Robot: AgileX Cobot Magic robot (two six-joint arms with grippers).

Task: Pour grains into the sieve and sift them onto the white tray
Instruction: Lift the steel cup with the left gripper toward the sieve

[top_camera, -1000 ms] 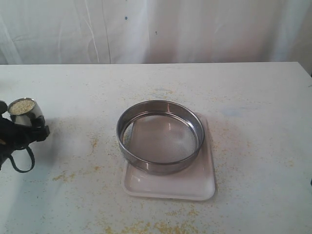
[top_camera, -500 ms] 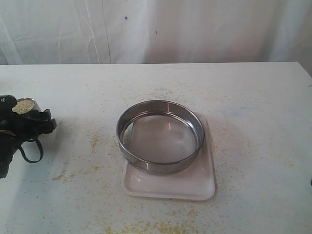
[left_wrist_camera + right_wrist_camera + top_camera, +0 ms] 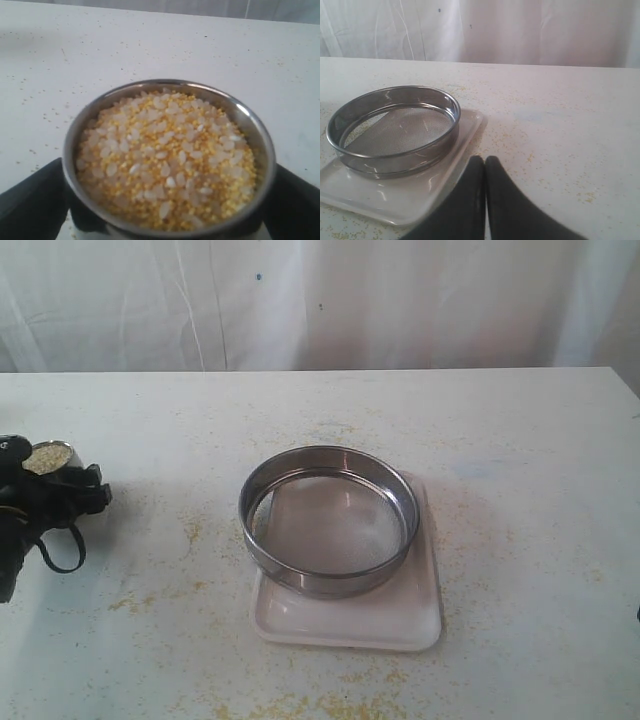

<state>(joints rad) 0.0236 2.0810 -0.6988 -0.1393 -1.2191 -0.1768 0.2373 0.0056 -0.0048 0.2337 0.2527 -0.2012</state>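
A small steel cup (image 3: 252, 122) is heaped with the grains (image 3: 165, 155), yellow bits mixed with whitish kernels. My left gripper (image 3: 167, 212) is shut on it, with a black finger on each side. In the exterior view that gripper (image 3: 60, 495) and the cup (image 3: 50, 456) are at the far left, well apart from the sieve (image 3: 330, 585). The sieve, with nothing on its mesh, stands on the white tray (image 3: 400, 625) at mid-table. My right gripper (image 3: 485, 160) is shut on nothing, held well above the table near a corner of the tray (image 3: 410, 200), with the sieve (image 3: 395, 157) beyond.
Spilled grains (image 3: 300, 705) speckle the table near the front edge and lie in a patch (image 3: 135, 602) left of the tray. A white curtain (image 3: 320, 300) hangs behind the table's far edge.
My left gripper has shifted slightly right and turned, so the cup sits more level and partly behind the fingers. Sieve and tray have not moved.
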